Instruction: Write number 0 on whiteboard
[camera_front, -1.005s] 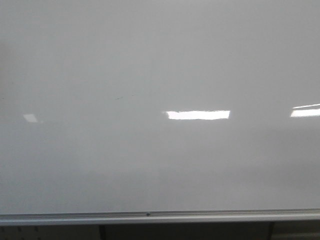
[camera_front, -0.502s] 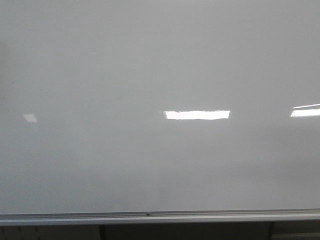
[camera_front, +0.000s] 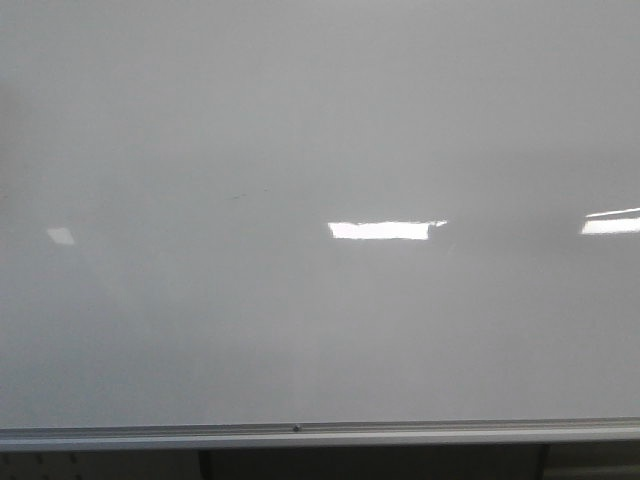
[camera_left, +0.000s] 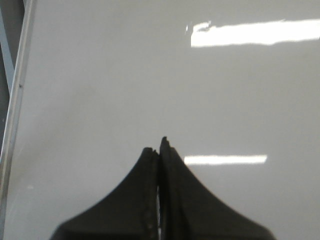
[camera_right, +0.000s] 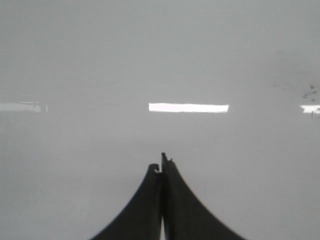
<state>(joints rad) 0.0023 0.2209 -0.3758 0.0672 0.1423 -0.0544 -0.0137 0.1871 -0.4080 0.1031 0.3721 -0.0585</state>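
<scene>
Filling nearly the whole front view, the whiteboard (camera_front: 320, 150) is bare; no number 0 is on it yet, only bright rectangular light reflections (camera_front: 385, 230) and a faint dark speck or two; the silver rail (camera_front: 300, 434) runs along its lower edge. The board looks stiff, glossy and slick, so a nib should glide easily and would likely need light, even pressure; it is something to write on, not to lift, and no marker shows in any view. The left end effector (camera_left: 159, 145) has its fingers pressed together with nothing between them, hanging before the board near the rail at its edge; the right end effector (camera_right: 161, 164) is likewise closed and empty, facing plain board with a few faint smudges (camera_right: 307, 94) off to one side. Of the room, only a dark strip below the rail shows.
</scene>
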